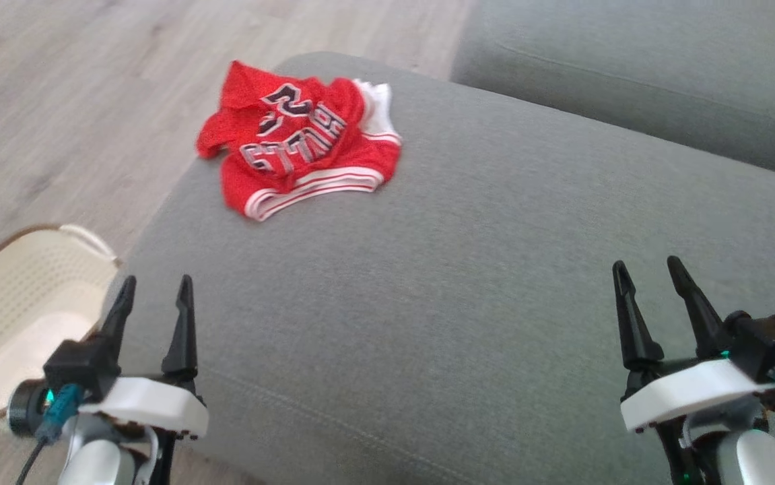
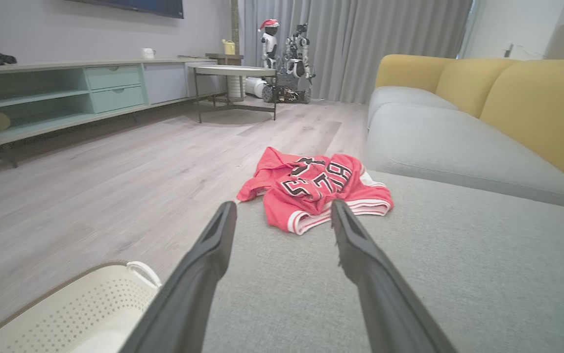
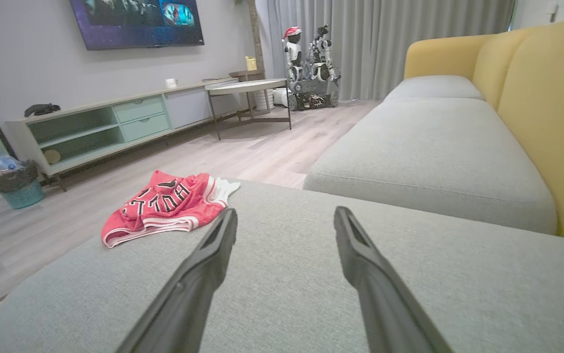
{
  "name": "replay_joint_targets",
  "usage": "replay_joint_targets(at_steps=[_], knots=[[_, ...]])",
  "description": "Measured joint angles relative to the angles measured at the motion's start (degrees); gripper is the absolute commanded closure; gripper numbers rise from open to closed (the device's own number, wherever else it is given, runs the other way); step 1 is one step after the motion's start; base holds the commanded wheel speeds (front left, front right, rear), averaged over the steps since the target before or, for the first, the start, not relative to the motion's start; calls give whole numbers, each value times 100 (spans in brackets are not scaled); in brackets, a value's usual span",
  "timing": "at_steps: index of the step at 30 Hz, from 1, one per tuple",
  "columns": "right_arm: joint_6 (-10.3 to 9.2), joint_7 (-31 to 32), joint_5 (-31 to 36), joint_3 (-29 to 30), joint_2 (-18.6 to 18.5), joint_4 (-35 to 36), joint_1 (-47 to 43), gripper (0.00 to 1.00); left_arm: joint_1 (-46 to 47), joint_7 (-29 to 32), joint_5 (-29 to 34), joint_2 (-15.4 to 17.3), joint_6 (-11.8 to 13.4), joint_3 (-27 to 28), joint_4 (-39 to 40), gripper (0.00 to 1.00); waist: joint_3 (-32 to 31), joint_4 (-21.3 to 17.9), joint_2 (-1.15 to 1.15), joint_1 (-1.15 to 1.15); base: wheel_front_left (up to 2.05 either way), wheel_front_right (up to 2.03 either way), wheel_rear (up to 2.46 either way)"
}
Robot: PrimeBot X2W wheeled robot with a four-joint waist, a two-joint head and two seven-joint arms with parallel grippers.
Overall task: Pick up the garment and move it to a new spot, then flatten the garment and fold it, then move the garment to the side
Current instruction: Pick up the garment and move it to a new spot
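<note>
Red mesh basketball jersey [image 1: 299, 138], trimmed in white with black-and-white lettering, lies crumpled at the far left corner of the grey fabric sofa cushion [image 1: 468, 283], its left edge at or just over the rim above the pale wooden floor [image 1: 57, 101]. It looks light, limp and slightly slick, so a pinch on the bunched striped hem nearest the robot, catching several layers rather than 1, seems safest. The left gripper [image 1: 157, 279] and right gripper [image 1: 646, 263] both stand wide and empty, well apart from it.

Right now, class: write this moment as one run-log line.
shirt: crumpled on couch cushion | left fingers: open, empty | right fingers: open, empty | pick-up: not started
</note>
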State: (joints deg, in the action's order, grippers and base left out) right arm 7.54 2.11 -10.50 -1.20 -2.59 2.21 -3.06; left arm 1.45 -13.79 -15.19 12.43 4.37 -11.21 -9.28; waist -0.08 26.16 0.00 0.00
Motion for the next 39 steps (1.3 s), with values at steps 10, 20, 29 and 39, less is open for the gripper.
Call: replay_joint_targets(at_steps=[10,20,29,39], knots=[[0,23,-1,-5,0,101,-3,0,-8,-36,-9,31,100,60,120,0,33,345,0,0,0,0,0],[0,140,4,-9,0,201,2,0,11,-44,-8,36,151,81,215,0,178,312,0,0,0,0,0],[0,499,348,-66,-5,590,400,0,1312,-76,-85,15,-110,126,-140,0,854,-13,0,0,0,0,0],[0,769,514,-103,-172,938,983,0,3566,19,-495,104,-802,281,-2462,0,1945,-587,0,2,0,0,0]])
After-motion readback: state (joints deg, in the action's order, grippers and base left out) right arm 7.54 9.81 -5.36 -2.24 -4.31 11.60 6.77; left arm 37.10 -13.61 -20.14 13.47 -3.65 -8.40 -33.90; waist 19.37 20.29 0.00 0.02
